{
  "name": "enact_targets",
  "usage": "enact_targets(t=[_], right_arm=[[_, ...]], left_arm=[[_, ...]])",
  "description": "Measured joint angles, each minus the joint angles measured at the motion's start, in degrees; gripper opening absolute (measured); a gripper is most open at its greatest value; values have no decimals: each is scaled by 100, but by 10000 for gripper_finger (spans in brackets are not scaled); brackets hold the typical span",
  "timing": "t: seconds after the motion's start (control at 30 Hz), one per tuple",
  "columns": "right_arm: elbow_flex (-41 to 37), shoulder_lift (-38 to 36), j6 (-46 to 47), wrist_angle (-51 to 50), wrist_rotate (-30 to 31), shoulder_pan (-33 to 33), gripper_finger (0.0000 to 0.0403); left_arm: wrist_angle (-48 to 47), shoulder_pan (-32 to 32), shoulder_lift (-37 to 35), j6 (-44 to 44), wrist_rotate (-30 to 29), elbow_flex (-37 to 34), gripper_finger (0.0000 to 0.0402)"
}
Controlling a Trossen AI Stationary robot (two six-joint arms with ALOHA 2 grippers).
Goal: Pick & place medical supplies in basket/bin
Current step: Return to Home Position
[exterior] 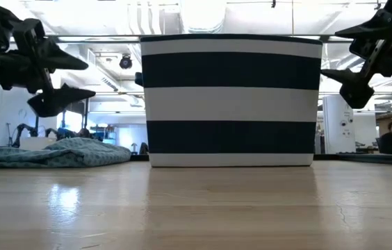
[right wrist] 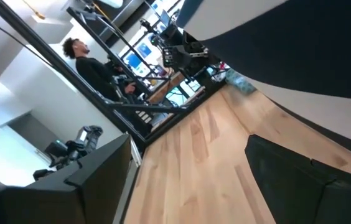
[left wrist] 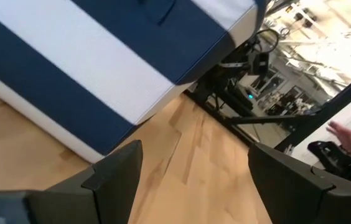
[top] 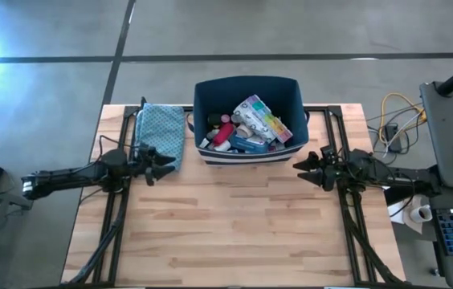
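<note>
The navy-blue bin [top: 246, 120] with white stripes stands on its base at the table's far middle; its striped wall [exterior: 231, 101] stands in the middle of the low view and shows in both wrist views [left wrist: 82, 68] [right wrist: 325, 50]. Inside lie the medical supplies [top: 246, 128]: a multicoloured pill organiser [top: 263, 118], bottles, tubes and packets. My left gripper [top: 161, 167] is open, empty, just left of the bin's near corner, above the table [exterior: 67, 80]. My right gripper [top: 305, 170] [exterior: 345, 59] is open, empty, just right of the bin.
A blue patterned cloth [top: 162, 132] lies on the table left of the bin, under my left arm [exterior: 57, 153]. The near half of the wooden table [top: 234, 233] is bare. Cables and a keyboard sit past the right edge. A person [right wrist: 94, 59] is in the room beyond.
</note>
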Motion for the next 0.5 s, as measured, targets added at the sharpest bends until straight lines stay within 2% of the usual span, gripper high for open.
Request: enact_targets(t=[0.5], right_arm=[[0,-3,-2,-3,0,0,304]], left_arm=[[-7,0,754,0,-2,1,272]])
